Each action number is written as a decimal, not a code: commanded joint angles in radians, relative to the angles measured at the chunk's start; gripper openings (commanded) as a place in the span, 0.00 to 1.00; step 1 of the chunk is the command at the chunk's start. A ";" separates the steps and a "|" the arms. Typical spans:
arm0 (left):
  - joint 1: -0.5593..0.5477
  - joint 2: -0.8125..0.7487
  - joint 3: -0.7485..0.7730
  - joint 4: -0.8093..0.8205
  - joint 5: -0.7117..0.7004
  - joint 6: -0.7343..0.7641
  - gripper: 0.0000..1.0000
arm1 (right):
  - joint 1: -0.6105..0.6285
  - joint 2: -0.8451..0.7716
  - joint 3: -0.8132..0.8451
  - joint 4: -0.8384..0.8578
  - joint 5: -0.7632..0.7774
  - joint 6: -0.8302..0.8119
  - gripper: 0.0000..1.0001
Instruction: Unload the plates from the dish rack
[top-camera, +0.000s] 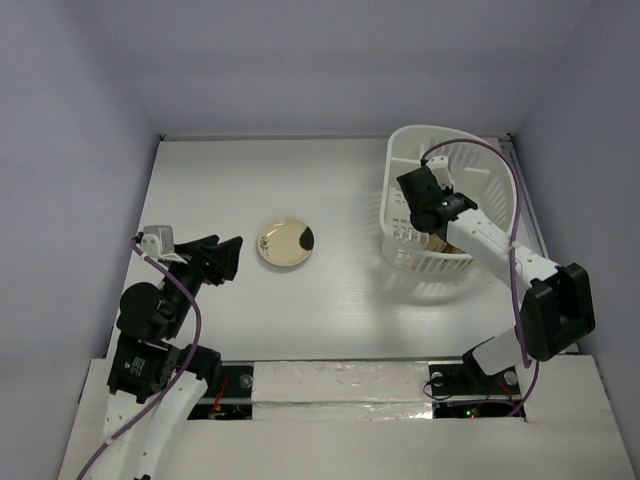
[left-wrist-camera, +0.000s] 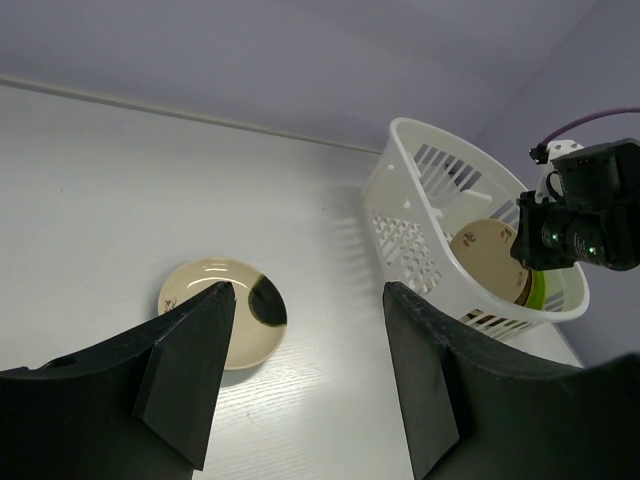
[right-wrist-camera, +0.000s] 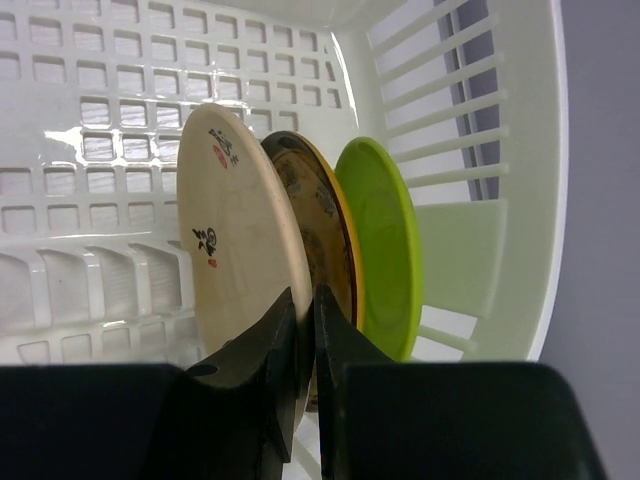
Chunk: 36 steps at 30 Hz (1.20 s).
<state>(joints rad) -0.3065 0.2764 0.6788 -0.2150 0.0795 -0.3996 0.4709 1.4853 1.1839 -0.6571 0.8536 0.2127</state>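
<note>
Right wrist view: inside the white slotted plastic dish rack (right-wrist-camera: 100, 100), the right gripper (right-wrist-camera: 300, 372) held its jaws closed on the rim of an upright round cream plate (right-wrist-camera: 240, 240), beside an amber dark-rimmed plate (right-wrist-camera: 325, 230) and a lime green plate (right-wrist-camera: 385, 240). A straight upward lift would likely spare those neighbours. Left of the rack, the left gripper (left-wrist-camera: 308, 290) hovered, jaws open, near a dark-patched cream plate (left-wrist-camera: 205, 290) on the tabletop (left-wrist-camera: 100, 180).

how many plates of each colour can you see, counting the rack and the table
cream: 2, the flat cream plate on the table and the upright cream plate in the dish rack
amber with dark rim: 1, the amber plate in the rack
lime green: 1, the lime green plate in the rack
total: 4 plates
</note>
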 joint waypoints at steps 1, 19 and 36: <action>0.001 0.000 -0.010 0.045 0.016 0.001 0.58 | 0.017 -0.048 0.075 0.002 0.061 -0.041 0.00; 0.001 -0.002 -0.009 0.045 0.011 -0.001 0.58 | 0.237 -0.198 0.238 0.138 -0.008 0.062 0.00; 0.001 -0.002 -0.005 0.034 -0.018 -0.007 0.37 | 0.383 0.298 0.292 0.639 -0.645 0.358 0.00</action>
<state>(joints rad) -0.3065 0.2764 0.6788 -0.2153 0.0669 -0.4038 0.8463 1.7584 1.4014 -0.1505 0.3115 0.4877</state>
